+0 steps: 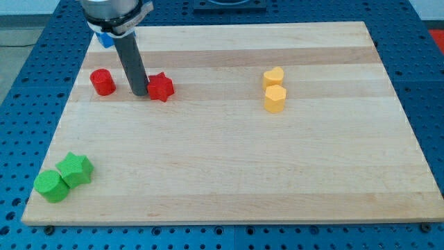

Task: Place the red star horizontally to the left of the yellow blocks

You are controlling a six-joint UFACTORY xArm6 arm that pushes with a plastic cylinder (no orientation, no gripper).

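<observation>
Touching the red star's left edge, my tip; blue block mostly hidden; no fingers visible.

Hidden and cropped parts around the dark rod tool

The dark cylindrical rod runs out of the picture at 12 o'clock, so the arm above its grey collar is cut off; its lower end, my tip, covers the 9 o'clock points of the red star-shaped block, and whether the two touch cannot be told. A small blue block at the light wooden table's far corner, toward 11 o'clock, is mostly hidden behind the collar, its shape unreadable. The blue perforated base is cropped on all sides.
</observation>
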